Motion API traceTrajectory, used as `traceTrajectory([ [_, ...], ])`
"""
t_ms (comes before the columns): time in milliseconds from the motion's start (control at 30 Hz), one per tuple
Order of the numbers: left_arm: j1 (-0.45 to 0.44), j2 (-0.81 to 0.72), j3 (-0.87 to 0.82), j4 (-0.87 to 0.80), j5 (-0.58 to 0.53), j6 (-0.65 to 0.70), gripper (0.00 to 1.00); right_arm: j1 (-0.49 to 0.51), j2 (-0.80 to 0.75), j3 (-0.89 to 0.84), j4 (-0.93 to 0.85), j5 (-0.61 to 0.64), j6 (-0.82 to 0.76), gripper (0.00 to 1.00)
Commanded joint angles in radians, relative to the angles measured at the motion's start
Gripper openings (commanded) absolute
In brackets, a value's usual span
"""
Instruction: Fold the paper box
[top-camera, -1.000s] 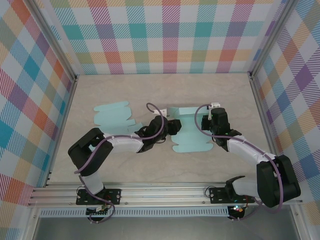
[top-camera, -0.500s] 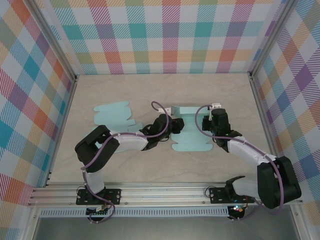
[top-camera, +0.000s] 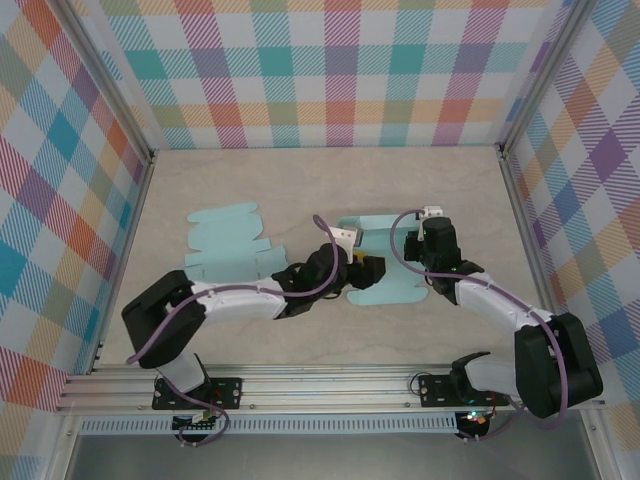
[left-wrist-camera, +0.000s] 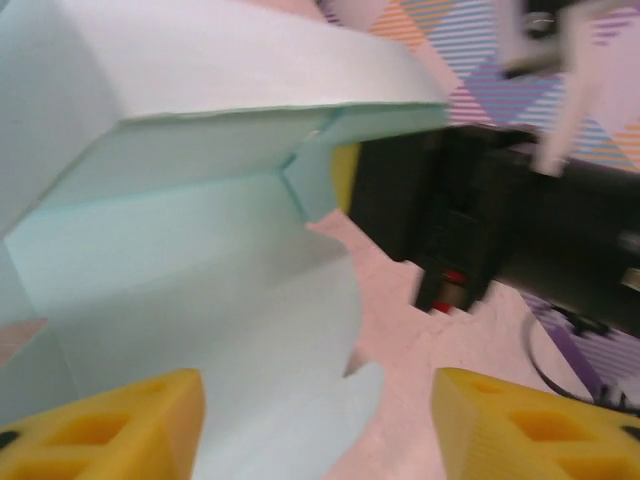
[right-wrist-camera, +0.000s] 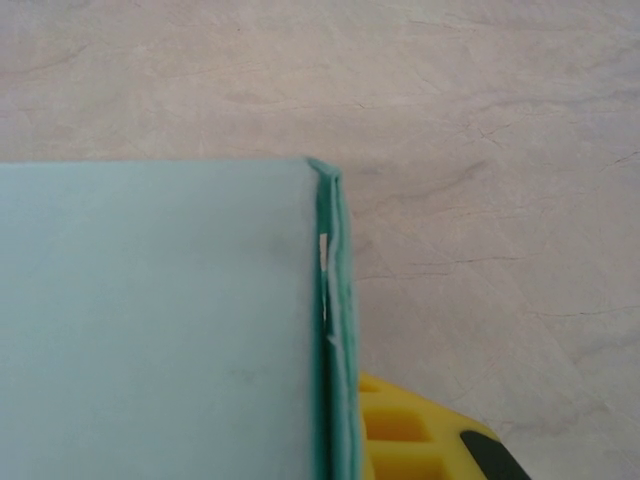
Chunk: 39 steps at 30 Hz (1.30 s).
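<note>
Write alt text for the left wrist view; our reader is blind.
A partly folded teal paper box rises at left, ahead of the open left gripper, whose yellow fingertips frame the bottom corners. Beyond, the right gripper holds the box's far edge.

1. The paper box (top-camera: 385, 262) is a plain pale mint-teal, and its folded edge looks a shade darker.
2. The flat paper cut-out (top-camera: 225, 240) is the same mint-teal.
3. The table (top-camera: 300, 180) is light beige with faint wood-like veining.
4. The walls (top-camera: 340, 70) are plaid in teal, orange, purple and yellow on white.
5. The left arm (top-camera: 240, 292) and right arm (top-camera: 490, 295) have black joints, white links and purple cables.
6. The left gripper (left-wrist-camera: 315, 380) has bright yellow pads (left-wrist-camera: 100, 425).
7. The rail (top-camera: 330, 385) is silver-grey.
</note>
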Motion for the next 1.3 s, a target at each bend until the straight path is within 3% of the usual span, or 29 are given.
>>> traceTrajectory([
  [0, -0.014, -0.095, -0.048, -0.087, -0.033, 0.065, 0.68, 0.008, -0.025, -0.004, 0.036, -0.011, 0.019, 0.00],
  [233, -0.030, -0.297, -0.151, -0.187, -0.122, 0.087, 0.79, 0.008, -0.025, -0.003, 0.034, -0.013, 0.019, 0.00],
  [467, -0.035, -0.468, -0.208, -0.209, -0.305, 0.174, 0.78, 0.008, -0.025, -0.004, 0.036, -0.014, 0.019, 0.00],
  [600, -0.026, -0.484, -0.166, -0.246, -0.462, 0.266, 0.75, 0.008, -0.024, -0.001, 0.035, -0.018, 0.016, 0.00],
  [700, 0.011, -0.477, -0.147, -0.223, -0.505, 0.326, 0.74, 0.008, -0.026, -0.004, 0.037, -0.019, 0.017, 0.00],
  [833, 0.148, -0.399, -0.077, -0.306, -0.460, 0.282, 0.74, 0.008, -0.024, -0.002, 0.036, -0.024, 0.014, 0.00],
  [967, 0.278, -0.287, -0.037, -0.302, -0.309, 0.245, 0.70, 0.007, -0.023, -0.001, 0.035, -0.027, 0.013, 0.00],
  [1267, 0.333, -0.029, 0.094, -0.244, -0.135, 0.348, 0.67, 0.008, -0.023, -0.001, 0.033, -0.032, 0.012, 0.00],
])
